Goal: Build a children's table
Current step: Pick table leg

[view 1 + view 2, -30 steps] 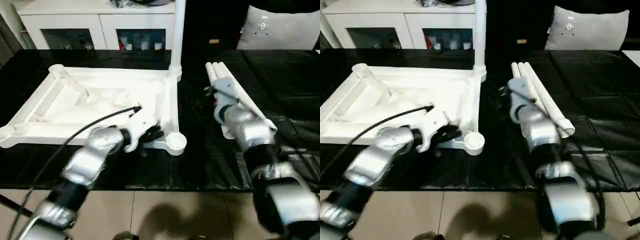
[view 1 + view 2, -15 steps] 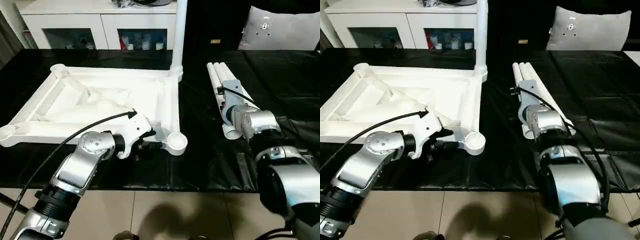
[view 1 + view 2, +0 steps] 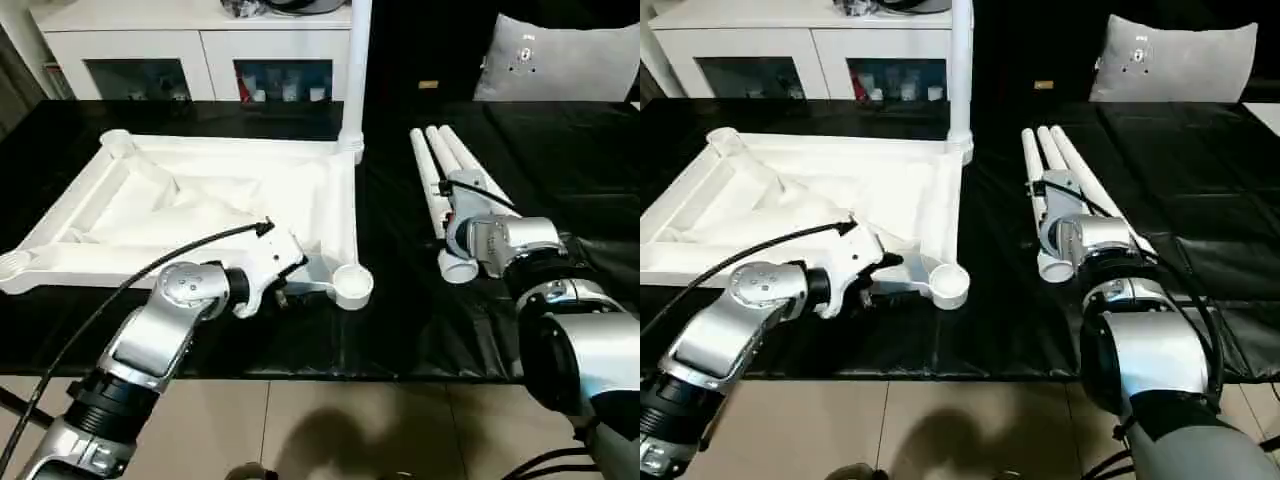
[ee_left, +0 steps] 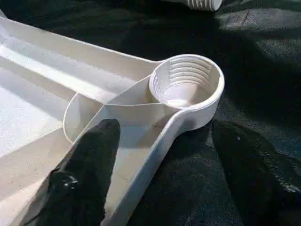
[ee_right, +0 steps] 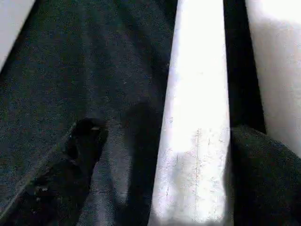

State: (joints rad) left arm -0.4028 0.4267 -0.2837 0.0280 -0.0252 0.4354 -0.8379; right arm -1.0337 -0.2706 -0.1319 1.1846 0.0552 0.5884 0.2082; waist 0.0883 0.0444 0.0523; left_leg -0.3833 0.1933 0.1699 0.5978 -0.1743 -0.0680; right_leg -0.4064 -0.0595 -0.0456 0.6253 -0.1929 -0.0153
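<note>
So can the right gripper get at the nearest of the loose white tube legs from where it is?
Probably yes: the right gripper is open, straddling that white tube leg on the black cloth, nothing between.

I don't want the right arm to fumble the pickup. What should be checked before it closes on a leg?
1. Right claw open: ok.
2. One loose leg lies between its fingers: ok.
3. Near corner socket free, thread showing: ok.
4. Left claw open astride the tabletop rim, not gripping: ok.
5. Fitted leg upright in the far corner: ok.
6. Whether it will lift only one of the three loose legs: cannot tell.
</note>
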